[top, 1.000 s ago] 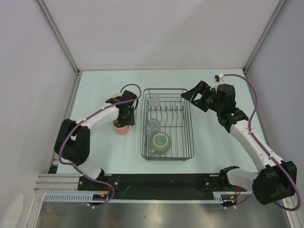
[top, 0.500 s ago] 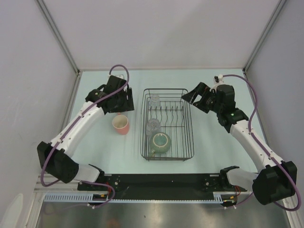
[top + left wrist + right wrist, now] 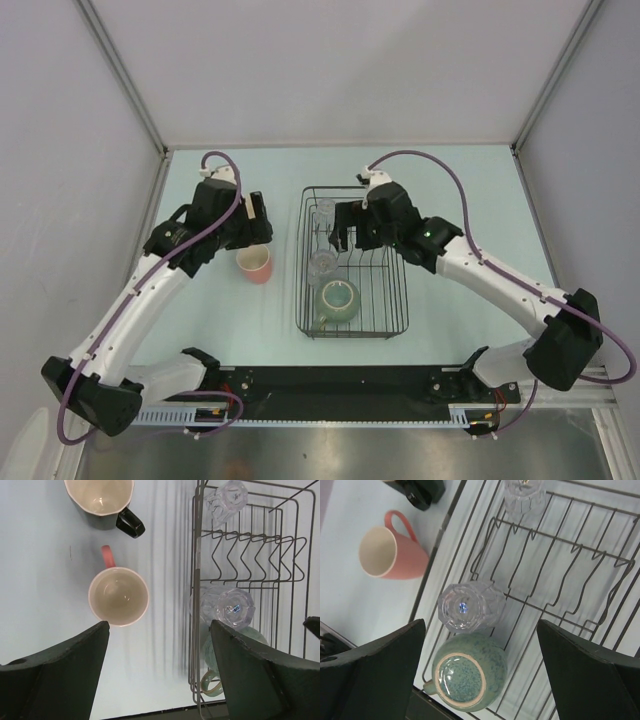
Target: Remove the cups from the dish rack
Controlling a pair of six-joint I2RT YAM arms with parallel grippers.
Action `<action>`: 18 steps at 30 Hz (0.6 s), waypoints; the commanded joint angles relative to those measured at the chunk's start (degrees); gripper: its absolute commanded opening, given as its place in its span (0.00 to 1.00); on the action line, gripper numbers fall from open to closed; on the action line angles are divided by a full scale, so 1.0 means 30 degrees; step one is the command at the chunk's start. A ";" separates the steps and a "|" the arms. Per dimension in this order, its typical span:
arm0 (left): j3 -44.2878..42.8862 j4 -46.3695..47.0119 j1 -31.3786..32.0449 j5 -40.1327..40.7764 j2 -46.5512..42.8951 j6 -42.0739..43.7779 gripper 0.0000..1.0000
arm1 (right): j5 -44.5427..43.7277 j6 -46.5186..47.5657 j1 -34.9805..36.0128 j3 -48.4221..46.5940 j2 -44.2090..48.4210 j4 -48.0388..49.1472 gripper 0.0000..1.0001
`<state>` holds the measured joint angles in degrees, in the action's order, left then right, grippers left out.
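The black wire dish rack (image 3: 401, 280) stands mid-table. In it a sage-green mug (image 3: 337, 299) sits upside down at the near end (image 3: 470, 672), with a clear tumbler (image 3: 322, 265) just behind it (image 3: 470, 607) and a second tumbler (image 3: 325, 210) at the far end (image 3: 524, 495). A salmon-pink cup (image 3: 255, 265) stands upright on the table left of the rack (image 3: 118, 596), and a dark pale-rimmed cup (image 3: 100, 500) stands beyond it. My left gripper (image 3: 258, 228) hangs open and empty above these two cups (image 3: 159, 625). My right gripper (image 3: 345, 235) is open and empty above the rack (image 3: 481, 625).
The rack's plate-slot wires (image 3: 555, 565) run across its middle. White walls with metal posts (image 3: 120, 75) close in the table on three sides. A black rail (image 3: 340, 382) carries the arm bases at the near edge.
My left gripper has let go of the pink cup and drawn up and back to the left. My right arm has swung left from beside the rack to over it.
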<state>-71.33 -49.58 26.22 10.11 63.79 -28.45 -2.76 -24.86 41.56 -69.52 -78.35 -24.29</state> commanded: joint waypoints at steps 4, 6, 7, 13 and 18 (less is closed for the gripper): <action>0.1305 0.1586 -0.0097 -0.0088 -0.0960 -0.0449 0.88 | -0.2767 0.1197 0.2199 -0.0471 -0.1159 -0.1393 1.00; 0.1656 0.1819 -0.0097 -0.0117 -0.1106 -0.0537 0.89 | -0.2740 0.1139 0.2727 -0.0354 -0.1540 -0.1394 1.00; 0.1774 0.1878 -0.0068 -0.0234 -0.1165 -0.0566 0.89 | -0.2682 0.1139 0.2902 -0.0324 -0.1715 -0.1249 1.00; 0.2214 0.2026 0.0020 -0.0322 -0.1166 -0.0596 0.89 | -0.2887 0.1227 0.3695 -0.0645 -0.3238 -0.0926 1.00; 0.2389 0.1996 0.0108 -0.0294 -0.1282 -0.0566 0.90 | -0.2887 0.1402 0.3929 -0.1261 -0.4265 -0.0809 1.00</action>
<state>-64.49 -45.34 26.24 9.82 61.47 -29.45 -9.87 -21.93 52.77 -69.78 -89.56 -27.70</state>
